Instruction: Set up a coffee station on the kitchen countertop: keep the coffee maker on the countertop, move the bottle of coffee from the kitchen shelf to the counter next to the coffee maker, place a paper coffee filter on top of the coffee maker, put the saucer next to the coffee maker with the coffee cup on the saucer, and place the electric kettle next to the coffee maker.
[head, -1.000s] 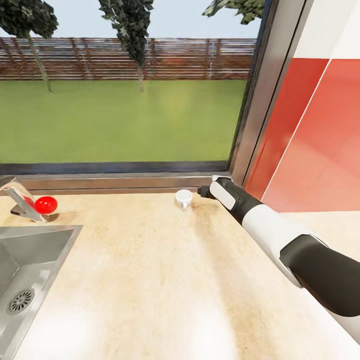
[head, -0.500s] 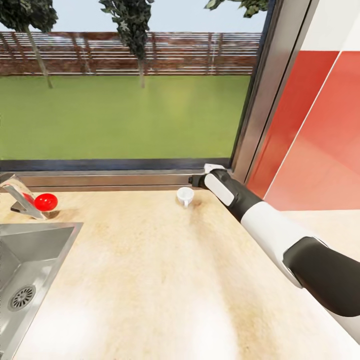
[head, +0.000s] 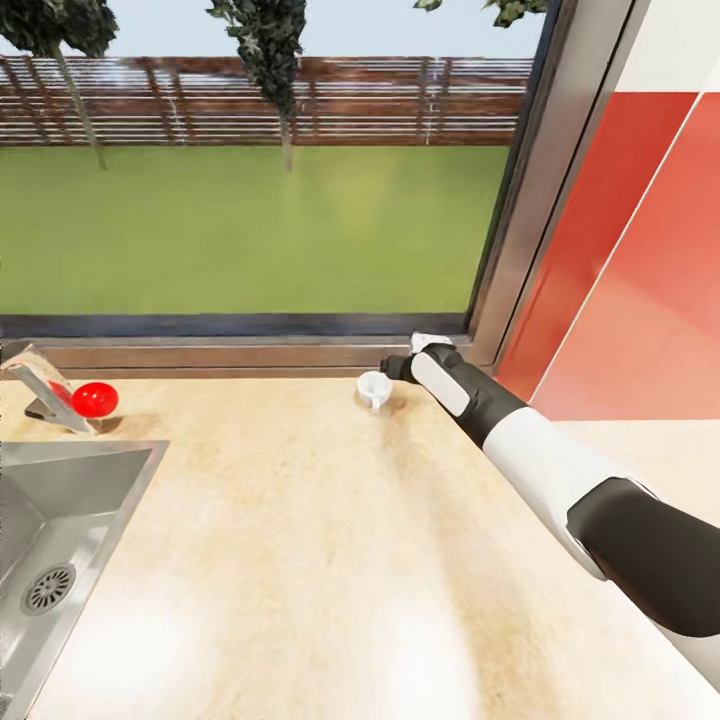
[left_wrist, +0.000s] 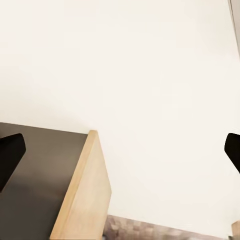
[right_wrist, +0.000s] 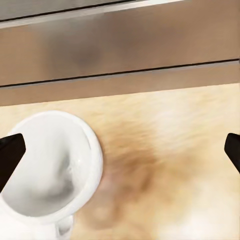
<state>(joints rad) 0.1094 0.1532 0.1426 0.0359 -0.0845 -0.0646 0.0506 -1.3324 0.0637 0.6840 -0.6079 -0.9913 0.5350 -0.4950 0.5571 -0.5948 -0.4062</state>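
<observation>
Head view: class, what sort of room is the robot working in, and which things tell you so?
Most likely a kitchen: a steel sink with a tap is set into a pale wood-look worktop, and a small white cup stands by the window.

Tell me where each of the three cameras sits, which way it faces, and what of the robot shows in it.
Head view: from the robot's head, looking down over the kitchen countertop, the sink and the window; the right arm reaches to the coffee cup.
Left wrist view: by the left gripper, facing a pale surface and a wooden edge; dark fingertips show.
Right wrist view: by the right gripper, looking down at the cup.
The head and right wrist views share the cup and countertop.
</observation>
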